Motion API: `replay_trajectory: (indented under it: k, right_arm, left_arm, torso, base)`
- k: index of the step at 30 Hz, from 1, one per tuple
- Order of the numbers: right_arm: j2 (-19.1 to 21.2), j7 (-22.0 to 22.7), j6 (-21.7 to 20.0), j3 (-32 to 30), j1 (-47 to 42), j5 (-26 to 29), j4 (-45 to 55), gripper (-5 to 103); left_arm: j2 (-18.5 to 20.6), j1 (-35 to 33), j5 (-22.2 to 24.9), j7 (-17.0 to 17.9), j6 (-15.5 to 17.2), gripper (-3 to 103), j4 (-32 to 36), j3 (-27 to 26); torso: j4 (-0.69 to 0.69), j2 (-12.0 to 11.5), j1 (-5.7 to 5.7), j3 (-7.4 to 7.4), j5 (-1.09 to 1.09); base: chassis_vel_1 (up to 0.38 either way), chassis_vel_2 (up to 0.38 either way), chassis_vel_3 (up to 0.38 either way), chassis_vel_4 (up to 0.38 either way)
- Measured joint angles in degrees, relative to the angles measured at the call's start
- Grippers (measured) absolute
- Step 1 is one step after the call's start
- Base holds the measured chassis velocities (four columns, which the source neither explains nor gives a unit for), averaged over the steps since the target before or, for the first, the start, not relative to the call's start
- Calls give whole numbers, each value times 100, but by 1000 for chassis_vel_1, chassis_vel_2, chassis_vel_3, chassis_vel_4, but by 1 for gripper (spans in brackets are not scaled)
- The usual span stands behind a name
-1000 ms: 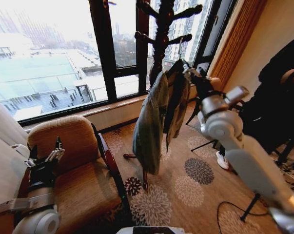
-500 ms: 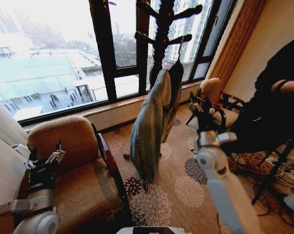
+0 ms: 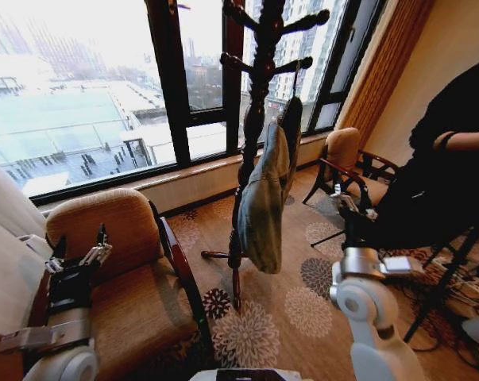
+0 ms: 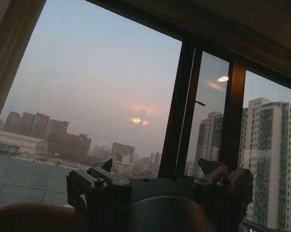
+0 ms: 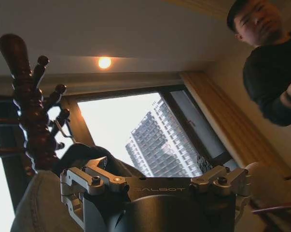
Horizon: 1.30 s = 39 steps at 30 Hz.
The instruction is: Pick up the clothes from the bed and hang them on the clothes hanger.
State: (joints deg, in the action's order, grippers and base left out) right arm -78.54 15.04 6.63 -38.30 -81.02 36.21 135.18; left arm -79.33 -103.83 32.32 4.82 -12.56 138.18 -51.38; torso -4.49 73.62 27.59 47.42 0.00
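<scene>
- Denim jacket, light blue and washed, hangs on the dark wooden coat stand before the window, draped from a thin black clothes hanger whose slim hook catches one of the stand's upper pegs.
- Jacket's body falls beside the stand's post, its lower hem well above the flower-patterned carpet.
- Right end effector is raised to the right of the jacket and lower than its collar, apart from the cloth with carpet showing between them; it grips nothing.
- In the right wrist view the right end effector has its two fingers spread wide, with nothing between them; the jacket and the turned knobs of the coat stand sit just beyond one finger.
- Left end effector is parked low on the robot's left, over the brown upholstered armchair, well apart from the jacket.
- In the left wrist view the left end effector also has its fingers wide apart and empty, facing the window and the tower blocks outside.
- Lettering embossed on the right end effector's body reads in part as "ALBOT"; its first letter is too dark to make out.
- A ceiling lamp glows above the stand.
</scene>
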Motion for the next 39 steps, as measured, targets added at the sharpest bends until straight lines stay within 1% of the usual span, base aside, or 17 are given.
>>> replay_trajectory:
  k: [3, 5, 6, 7, 9, 10, 11, 14, 19, 21, 27, 30, 39]
  right_arm:
    - [-16, -37, 102, -28, -194, -420, -47, 100]
    - [32, -109, 200, -34, -259, -600, -150, 100]
    - [32, -109, 200, -34, -259, -600, -150, 100]
    - [50, -144, 253, -26, -283, -661, -210, 100]
    - [78, -316, 485, 19, -346, -892, -441, 100]
    - [78, -413, 621, 50, -369, -1030, -573, 100]
    - [78, -413, 621, 50, -369, -1030, -573, 100]
    - [13, -587, 884, 158, -393, -1456, -942, 100]
    - [-77, -641, 970, 248, -367, -1696, -1116, 100]
    - [-146, -682, 1032, 287, -368, -1882, -1184, 100]
    - [-199, -694, 1077, 312, -447, -1906, -1132, 100]
    - [-249, -696, 1128, 310, -499, -1961, -1107, 100]
    - [-273, -677, 1129, 297, -527, -2015, -1089, 100]
  left_arm:
    - [57, -110, -77, -128, -109, 100, -27, 50]
    - [100, -182, -232, -277, -279, 100, -175, 116]
    - [100, -182, -232, -277, -279, 100, -175, 116]
    - [112, -206, -306, -345, -358, 100, -259, 148]
    - [106, -255, -518, -517, -620, 100, -549, 222]
    - [78, -261, -573, -556, -696, 100, -651, 239]
    - [78, -261, -573, -556, -696, 100, -651, 239]
    - [-21, -256, -638, -620, -821, 100, -922, 292]
    - [-70, -231, -657, -669, -846, 100, -1041, 327]
    - [-86, -193, -642, -685, -846, 100, -1044, 323]
    - [-102, -200, -604, -712, -849, 100, -924, 280]
    - [-120, -204, -624, -724, -907, 100, -890, 245]
    - [-124, -221, -622, -722, -914, 100, -871, 237]
  torso:
    - [2, 0, 0, 0, 1]
    - [2, 0, 0, 0, 0]
    - [2, 0, 0, 0, 0]
    - [2, 0, 0, 0, 0]
    - [2, 0, 0, 0, -1]
    - [2, 0, 1, 1, 0]
    - [2, 0, 1, 1, 0]
    - [3, 0, 0, 1, 0]
    - [3, -1, 0, 1, 0]
    - [2, 0, 1, 1, 0]
    - [2, 0, 1, 0, 0]
    - [2, -1, 1, 0, 0]
    - [2, 0, 1, 0, 0]
  base:
    - [0, 0, 0, 0]
    - [0, 0, 0, 0]
    - [0, 0, 0, 0]
    - [0, 0, 0, 0]
    - [0, 0, 0, 0]
    - [0, 0, 0, 0]
    - [0, 0, 0, 0]
    - [0, 0, 0, 0]
    - [0, 0, 0, 0]
    - [0, 0, 0, 0]
    - [0, 0, 0, 0]
    - [0, 0, 0, 0]
    - [0, 0, 0, 0]
